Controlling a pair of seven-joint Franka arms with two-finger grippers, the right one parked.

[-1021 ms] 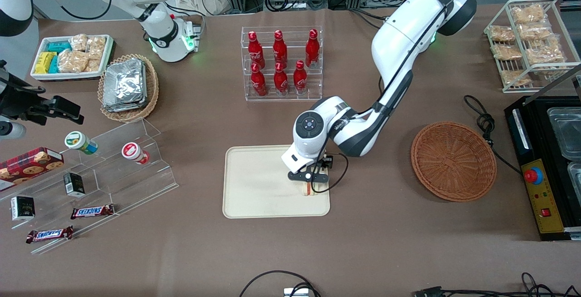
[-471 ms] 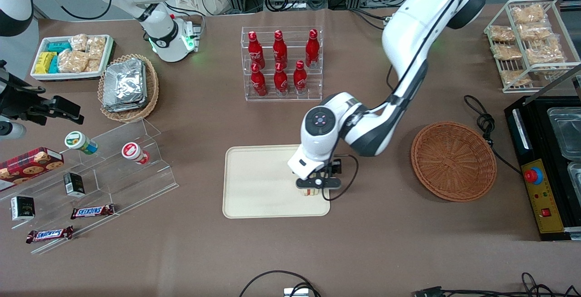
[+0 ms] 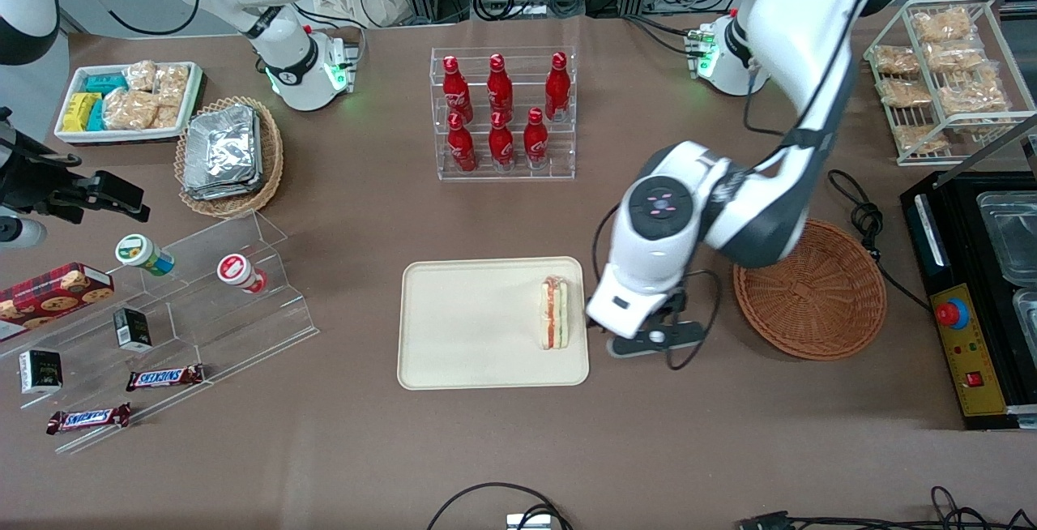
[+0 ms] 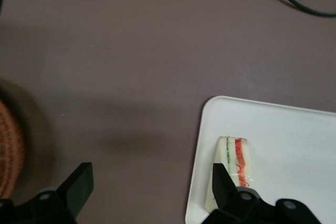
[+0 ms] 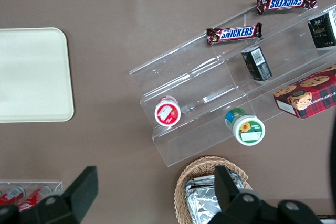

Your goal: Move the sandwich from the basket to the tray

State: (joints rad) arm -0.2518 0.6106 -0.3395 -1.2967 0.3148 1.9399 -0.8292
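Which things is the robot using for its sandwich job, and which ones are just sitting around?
For the job:
sandwich, lying on the tray
tray
basket, with nothing in it
pincer, open, above the table between tray and basket

Just lying about:
red bottles in a clear rack
Snickers bars
foil packets in a tan basket
cookie box

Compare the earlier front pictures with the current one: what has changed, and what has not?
The left arm's gripper let go of the triangular cream-bread sandwich, now lying on the cream-beige rectangular tray, and drew off open toward the reddish-brown wicker basket. Tray and basket stayed put.
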